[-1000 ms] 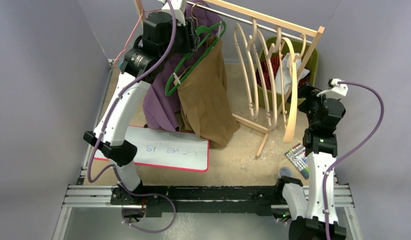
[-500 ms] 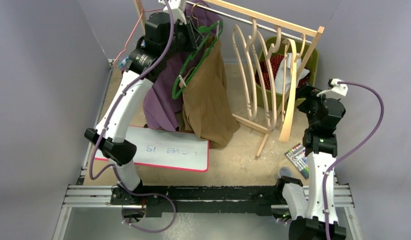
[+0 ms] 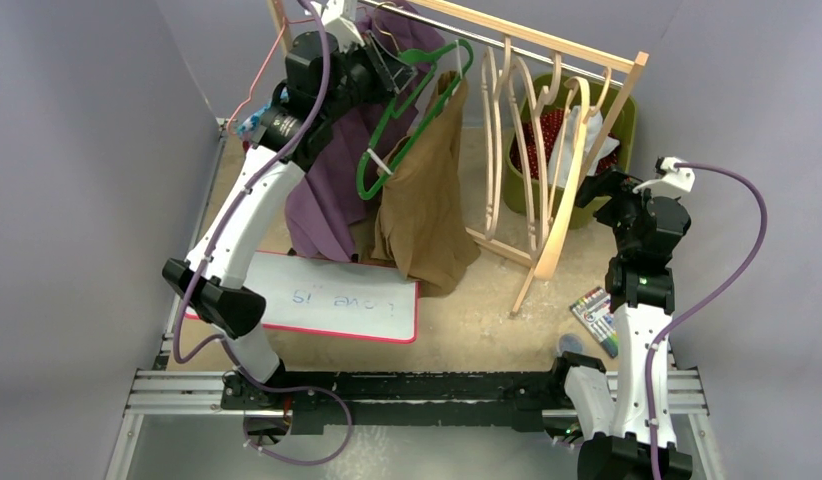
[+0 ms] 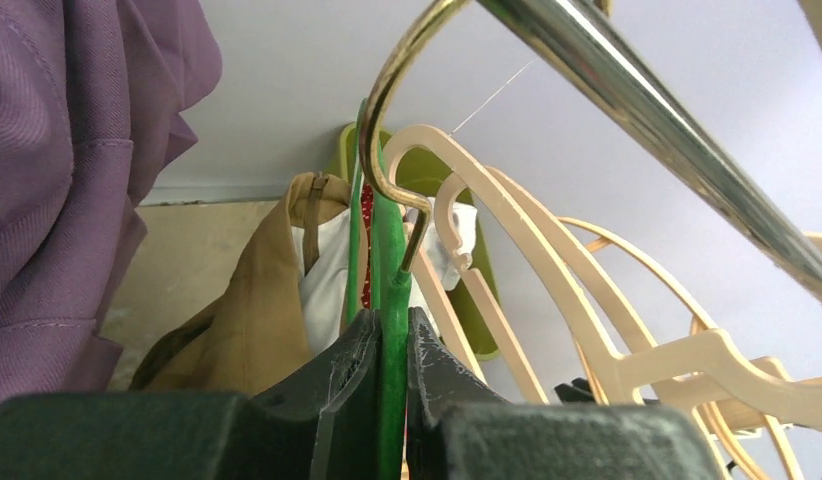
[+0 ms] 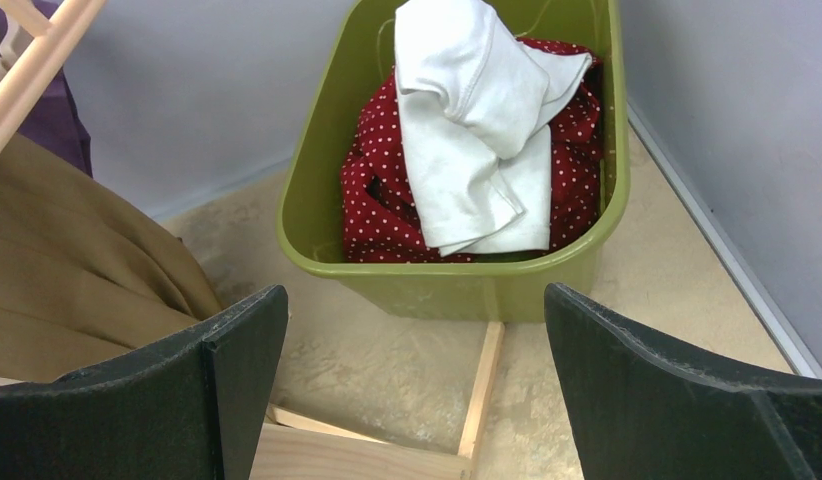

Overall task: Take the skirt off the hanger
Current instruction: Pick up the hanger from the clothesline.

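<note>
Where the L arm reaches up to the rack, the L gripper (image 4: 392, 400) is clamped on the neck of the green hanger (image 4: 390, 300). Its fingers (image 4: 337, 385) press it from both sides, just under the metal hook (image 4: 382, 120). The hook curls up twd the steel rail (image 4: 677, 140) above the gripper; can't tell if it rests on it.

Close on the gripper's L hangs a purple garment (image 4: 67, 180). The brown skirt (image 3: 427, 200), the task item, is on the green hanger. It drops below & to the R of the gripper, its lower end down by the corner of the whiteboard (image 3: 327, 300), which lies well below the gripper.

To the gripper's R, pale wooden hangers (image 3: 532, 150) hang tilted on the same rail.

Further R, the R gripper (image 5: 415, 300) has its jaws spread wide w/ nothing btwn them. Straight ahead of it sits an olive bin (image 5: 317, 180) holding a red polka-dot cloth (image 5: 377, 200) w/ a white cloth (image 5: 477, 130) on top. A fold of the skirt shows to this gripper's L, apart from it. A wooden rack foot (image 5: 482, 390) runs along the floor under the gap btwn the fingers. A marker pack (image 3: 597, 315) lies on the table back twd the R arm's base, well apart from the gripper.
</note>
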Controlling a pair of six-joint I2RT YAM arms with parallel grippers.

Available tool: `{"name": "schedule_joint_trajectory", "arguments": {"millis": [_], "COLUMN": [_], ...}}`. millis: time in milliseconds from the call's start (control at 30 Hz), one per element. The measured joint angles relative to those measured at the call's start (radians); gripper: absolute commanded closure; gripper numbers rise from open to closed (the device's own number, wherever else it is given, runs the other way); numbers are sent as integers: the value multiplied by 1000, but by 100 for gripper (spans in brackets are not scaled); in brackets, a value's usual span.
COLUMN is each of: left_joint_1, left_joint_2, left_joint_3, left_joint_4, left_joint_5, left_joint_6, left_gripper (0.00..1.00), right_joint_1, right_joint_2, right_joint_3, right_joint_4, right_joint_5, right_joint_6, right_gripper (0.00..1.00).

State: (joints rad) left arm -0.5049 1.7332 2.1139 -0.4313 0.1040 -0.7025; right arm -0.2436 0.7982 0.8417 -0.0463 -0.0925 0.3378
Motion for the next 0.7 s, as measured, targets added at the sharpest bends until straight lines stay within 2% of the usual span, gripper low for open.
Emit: {"name": "schedule_joint_trajectory", "arguments": {"millis": [333, 700], "left_joint_1": [6, 6], "left_joint_2": [-72, -175], "left_joint_3": [-154, -270], "left_joint_4": [177, 316], "left_joint_5": [29, 69], "left_joint_6": [-150, -222], "left_gripper": [100, 100], "right_joint_1": [0, 0], "right_joint_2": [-1, -3], "right_joint_3": [-3, -8], "right_joint_4": [0, 0], "right_joint_5": [-1, -2], "right_joint_6": [0, 0], "right_gripper": [1, 1]}}
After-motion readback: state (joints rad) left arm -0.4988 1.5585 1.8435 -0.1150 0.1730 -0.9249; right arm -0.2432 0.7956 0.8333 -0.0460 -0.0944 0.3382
